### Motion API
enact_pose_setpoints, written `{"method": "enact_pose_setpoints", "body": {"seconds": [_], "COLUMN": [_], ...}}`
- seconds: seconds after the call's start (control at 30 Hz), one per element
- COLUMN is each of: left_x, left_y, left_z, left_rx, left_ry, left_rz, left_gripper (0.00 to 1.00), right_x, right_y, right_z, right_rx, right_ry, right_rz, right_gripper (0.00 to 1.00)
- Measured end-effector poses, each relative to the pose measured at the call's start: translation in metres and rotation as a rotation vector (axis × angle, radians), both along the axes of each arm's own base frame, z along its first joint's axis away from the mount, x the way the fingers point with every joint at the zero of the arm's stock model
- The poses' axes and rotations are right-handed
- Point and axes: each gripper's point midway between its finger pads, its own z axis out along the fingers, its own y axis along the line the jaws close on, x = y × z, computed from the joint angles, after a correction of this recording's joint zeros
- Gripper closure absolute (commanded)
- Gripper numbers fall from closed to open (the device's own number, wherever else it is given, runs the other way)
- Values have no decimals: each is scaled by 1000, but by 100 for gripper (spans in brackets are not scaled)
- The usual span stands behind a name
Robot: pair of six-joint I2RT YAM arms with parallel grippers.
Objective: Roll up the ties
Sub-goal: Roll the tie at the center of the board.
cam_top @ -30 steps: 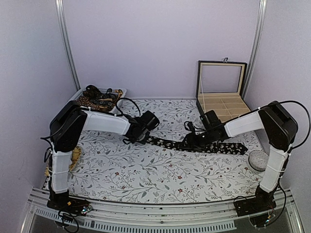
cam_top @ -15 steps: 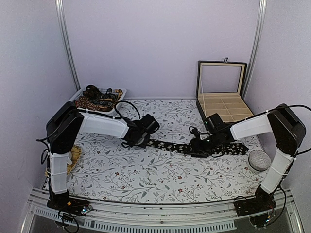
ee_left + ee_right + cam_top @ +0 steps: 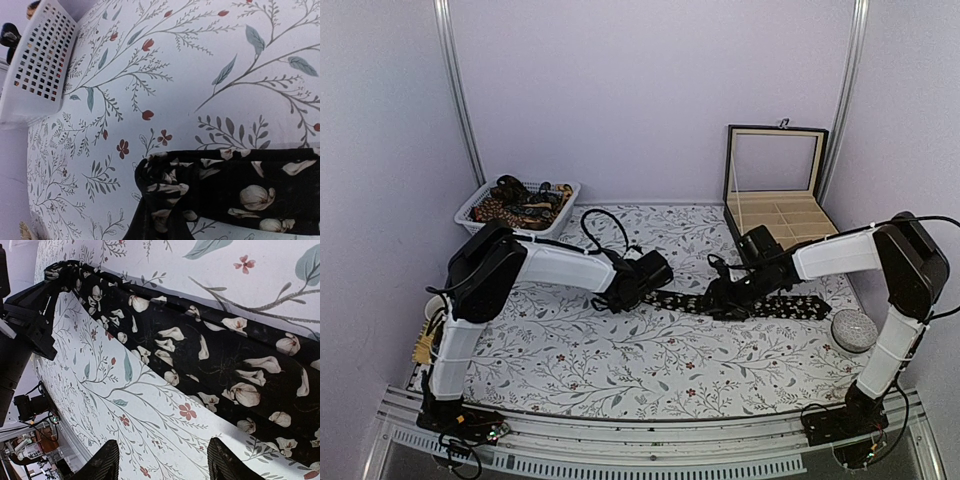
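- Looking down from the top: the left gripper (image 3: pixel 642 284) reaches low across the white flowery tablecloth (image 3: pixel 620 365). It is pinched shut on one end of the long black fabric necktie with pale flowers (image 3: pixel 685 300). The right gripper (image 3: pixel 722 298) bends down over the tie's middle.
- Since a second ago, the left arm has slid toward the middle, and its tie end came along.
- Two arms, one tie on the cloth, one white plastic basket (image 3: pixel 468 212) heaped with more ties, and one open black box (image 3: pixel 728 170).
- Left wrist: the tie's end (image 3: pixel 170 180) sits bunched on the cloth.
- Right wrist: both fingertips (image 3: pixel 107 460) stand apart with only cloth between them. The tie (image 3: pixel 210 355) lies just beyond.
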Motion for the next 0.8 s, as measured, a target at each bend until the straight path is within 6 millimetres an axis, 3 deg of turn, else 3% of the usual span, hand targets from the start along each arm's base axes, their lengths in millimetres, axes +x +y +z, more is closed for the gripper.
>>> {"method": "enact_pose_setpoints", "body": {"seconds": [0.6,0.8], "left_x": [6,7], "left_y": [4,0], "left_z": [5,-4], "left_rx": [181,209], "left_ry": [-69,-59], "left_rz": [-6,-32], "left_gripper": [99,82], "right_x": [-5,-5], "right_y": [10,10], "right_z": [10,12], "right_rx": [69,79], "right_ry": [43,49], "right_rz": [12,15], "right_gripper": [40,40]}}
